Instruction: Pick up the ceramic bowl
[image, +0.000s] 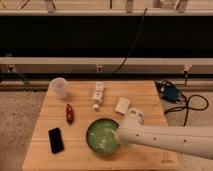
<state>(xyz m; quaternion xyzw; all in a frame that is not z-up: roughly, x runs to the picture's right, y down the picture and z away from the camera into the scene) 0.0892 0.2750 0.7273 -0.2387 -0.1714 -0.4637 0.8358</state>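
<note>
The green ceramic bowl (102, 136) sits on the wooden table (145, 95) near its front edge, right of centre. It is glossy with pale streaks inside. My white arm comes in from the right. My gripper (120, 142) is at the bowl's right rim, low over it, and the arm hides the fingertips and part of the rim.
A translucent white cup (58, 87) stands at the back left. A red object (69, 113) and a black phone (55, 140) lie at the left. A white bottle (98, 94) and a white packet (122, 105) lie behind the bowl. Blue device and cables (171, 93) lie off the right edge.
</note>
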